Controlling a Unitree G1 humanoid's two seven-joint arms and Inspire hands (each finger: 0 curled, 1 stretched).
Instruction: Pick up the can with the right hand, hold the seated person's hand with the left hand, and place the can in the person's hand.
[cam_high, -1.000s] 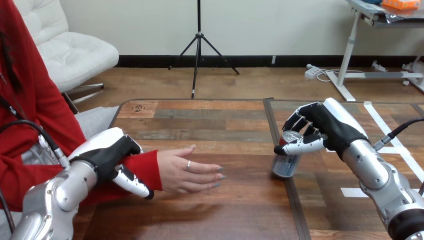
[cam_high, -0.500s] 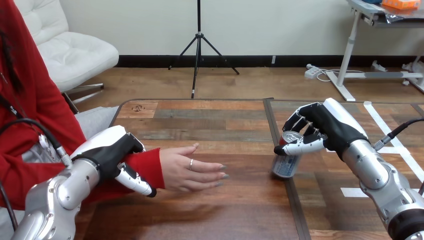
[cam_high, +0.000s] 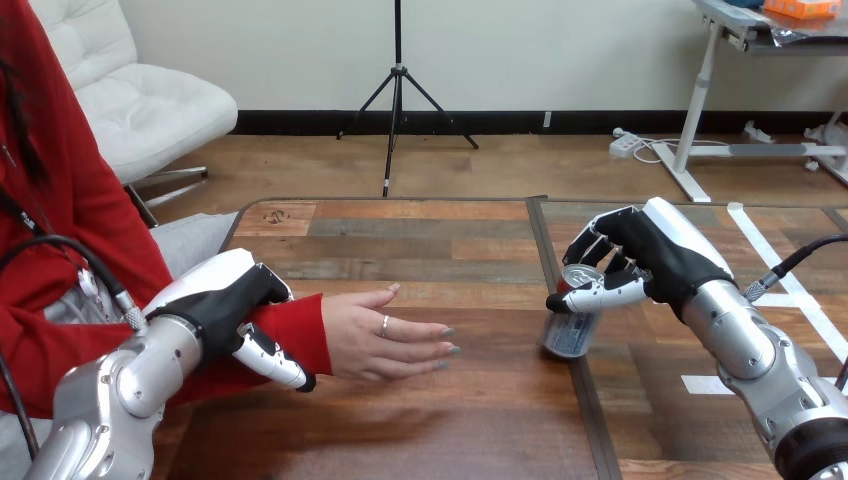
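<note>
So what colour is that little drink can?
The small metal can is silvery blue with a silver top; head view.

One can (cam_high: 571, 325) stands on one tabletop (cam_high: 420, 240), and that tabletop has one dark seam (cam_high: 548, 250) running across it from near to far. Two robot hands show, one left hand (cam_high: 225, 305) and one right hand (cam_high: 650, 250), each at the end of its own silver arm, so two arms as well. There is one person's hand (cam_high: 385, 335).
</note>
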